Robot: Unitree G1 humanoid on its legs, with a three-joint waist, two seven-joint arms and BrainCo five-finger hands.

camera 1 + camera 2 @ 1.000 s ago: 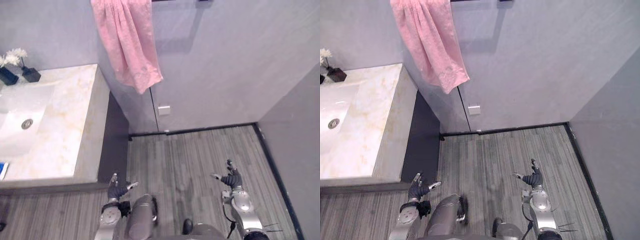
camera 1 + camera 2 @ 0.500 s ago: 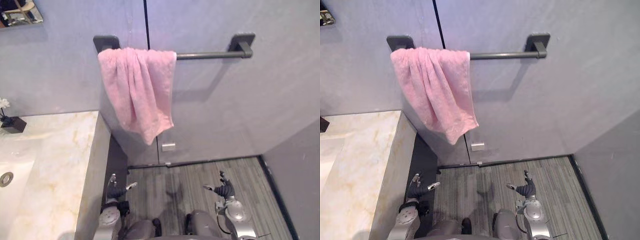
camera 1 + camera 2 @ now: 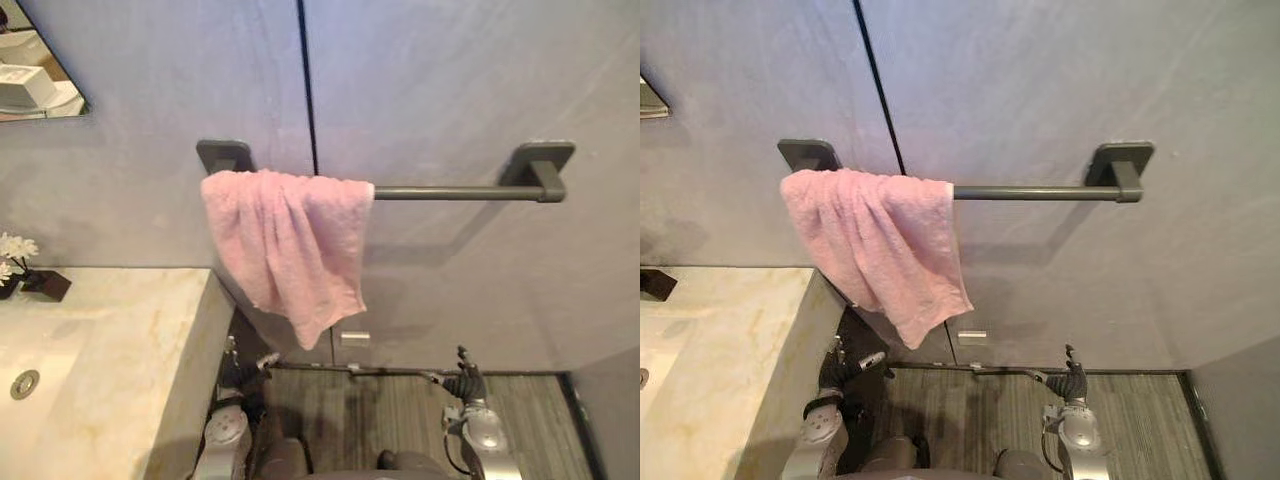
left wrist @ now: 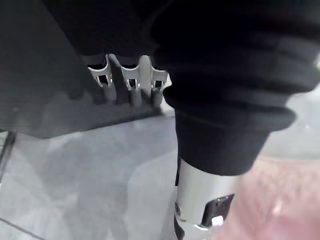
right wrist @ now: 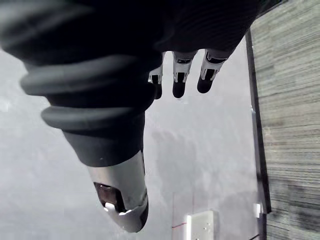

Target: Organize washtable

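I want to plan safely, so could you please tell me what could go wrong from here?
The towel hangs bunched and lopsided at one end of the bar; a tug from below might drag it onto the floor. The left hand, open and empty, sits low beside the counter; raising it could knock the counter's edge. The flowers at the counter's back could tip if an arm sweeps there.

Marble washtable [image 3: 130,330] at left, dark towel rail [image 3: 450,192] on the far wall
The pale veined top holds a sunken basin with a drain [image 3: 25,383] at its left and a small dark pot of white flowers [image 3: 47,285] at its far edge; a pink towel [image 3: 290,245] hangs bunched over the rail's left end
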